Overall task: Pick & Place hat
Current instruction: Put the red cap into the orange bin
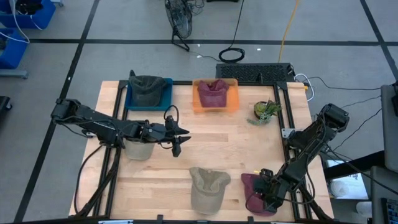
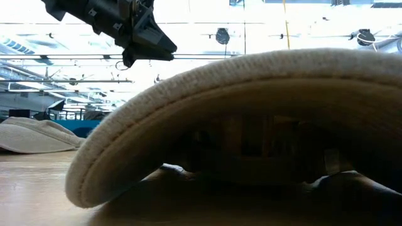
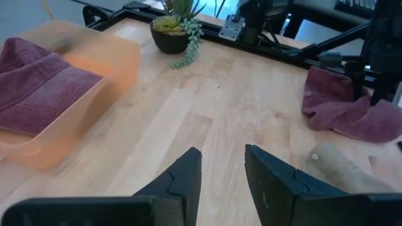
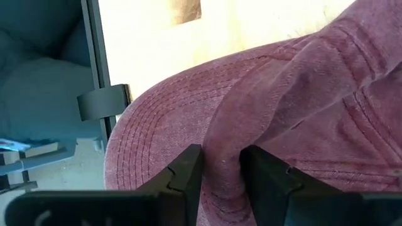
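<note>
A maroon hat (image 1: 254, 194) lies at the table's near right corner, and my right gripper (image 1: 267, 188) is down on it, closing on a raised fold. It also shows in the left wrist view, maroon hat (image 3: 352, 110). My left gripper (image 1: 180, 142) hovers open above the bare middle of the table, holding nothing. A beige cap (image 1: 208, 186) rests on the table near the near edge; its brim (image 2: 251, 119) fills the low view. A pale hat (image 1: 140, 150) lies under the left arm. My right gripper (image 4: 220, 154) is closing on a raised fold of the maroon hat's crown (image 4: 229, 135) between its two fingers, coming from above and slanting down. The brim (image 4: 151, 135) spreads beside the fingers. The hat lies on the table, not lifted.
A blue bin (image 1: 166, 93) holds a dark green hat and an orange bin (image 1: 231, 102) holds another maroon hat, both at the far edge. A small potted plant (image 1: 266, 111) stands far right. Bare wood (image 1: 236, 143) lies mid-table. Black frame rails (image 1: 287, 118) border the table.
</note>
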Tool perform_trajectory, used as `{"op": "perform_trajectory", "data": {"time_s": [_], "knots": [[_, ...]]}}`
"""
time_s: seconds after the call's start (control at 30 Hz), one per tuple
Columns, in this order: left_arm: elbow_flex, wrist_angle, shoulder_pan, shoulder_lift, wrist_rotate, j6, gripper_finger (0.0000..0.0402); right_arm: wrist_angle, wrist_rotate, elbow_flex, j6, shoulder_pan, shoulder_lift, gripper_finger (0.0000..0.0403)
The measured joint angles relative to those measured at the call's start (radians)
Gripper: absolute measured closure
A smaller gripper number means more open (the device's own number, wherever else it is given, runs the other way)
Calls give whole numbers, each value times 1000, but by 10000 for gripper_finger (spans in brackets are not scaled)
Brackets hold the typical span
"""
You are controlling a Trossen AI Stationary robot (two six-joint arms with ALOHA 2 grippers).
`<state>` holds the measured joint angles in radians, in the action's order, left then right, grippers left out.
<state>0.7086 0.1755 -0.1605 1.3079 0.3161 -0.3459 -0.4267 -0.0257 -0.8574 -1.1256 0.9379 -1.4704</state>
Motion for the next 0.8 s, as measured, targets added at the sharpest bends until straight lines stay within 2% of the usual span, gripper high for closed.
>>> {"op": "perform_trajectory", "data": {"time_s": [0.27, 0.53, 0.8], "knots": [[0, 21, 0, 0, 0, 4, 277, -13, -25, 0, 76, -9, 0, 316], [0, 21, 3, 0, 2, 7, 277, -14, -29, 0, 127, -10, 1, 394], [0, 25, 3, 0, 2, 6, 277, -18, -24, 0, 175, -32, 1, 390]]}}
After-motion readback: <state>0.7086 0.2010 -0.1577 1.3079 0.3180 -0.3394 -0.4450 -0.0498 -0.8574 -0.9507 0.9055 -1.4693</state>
